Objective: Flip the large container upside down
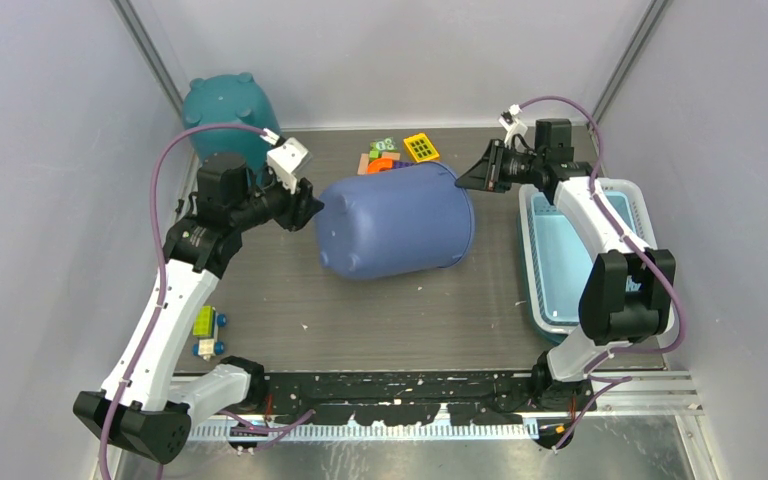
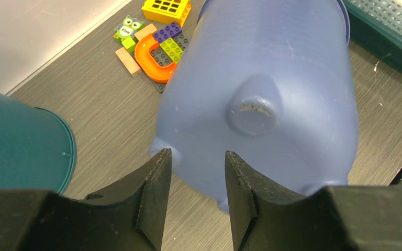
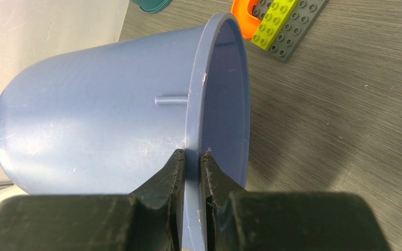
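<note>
1. Two buckets share the table (image 1: 380, 320). The teal bucket (image 1: 222, 110) stands upside down in the far left corner, its stubby feet pointing up.
2. Near the front left, just beside the left arm, sits a small toy car (image 1: 207, 332) carrying a yellow-green block.
3. Next comes the left gripper (image 1: 312, 205), high above the table and pointing right and slightly down. Its jaws are partly open with nothing between them. The tips are right at the bottom of the blue bucket, and whether they touch it cannot be told.
4. Mid-table, the blue bucket (image 1: 395, 222) is held tilted, with its footed bottom up to the left and its open mouth down to the right.
5. Behind it, near the back wall, are a cluster of toy bricks (image 1: 382, 157) and a yellow grid piece (image 1: 421, 147).
6. At the bucket's mouth, the right gripper (image 1: 465, 178) is pinched tight on the rim. One of its fingers (image 3: 170, 175) is on the outside wall and the other is inside the mouth.
7. Farthest right is a pale-blue basket (image 1: 558, 270), with the right arm reaching across above it.
</note>
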Robot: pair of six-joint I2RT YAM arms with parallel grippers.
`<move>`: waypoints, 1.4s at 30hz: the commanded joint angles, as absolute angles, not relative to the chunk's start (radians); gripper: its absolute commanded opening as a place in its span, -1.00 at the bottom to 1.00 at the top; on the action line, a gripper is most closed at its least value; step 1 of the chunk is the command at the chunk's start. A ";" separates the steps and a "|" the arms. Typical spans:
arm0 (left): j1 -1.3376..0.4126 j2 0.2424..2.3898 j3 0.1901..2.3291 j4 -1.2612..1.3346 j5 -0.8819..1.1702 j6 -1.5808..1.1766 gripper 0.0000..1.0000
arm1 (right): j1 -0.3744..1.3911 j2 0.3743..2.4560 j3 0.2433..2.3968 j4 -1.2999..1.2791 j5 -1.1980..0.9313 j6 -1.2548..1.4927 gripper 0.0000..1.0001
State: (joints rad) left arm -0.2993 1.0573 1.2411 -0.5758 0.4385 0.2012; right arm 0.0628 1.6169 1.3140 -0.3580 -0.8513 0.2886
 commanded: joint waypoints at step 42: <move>-0.302 1.066 1.224 -0.535 0.544 0.218 1.00 | 0.039 1.657 1.245 -0.380 -0.802 0.308 -0.97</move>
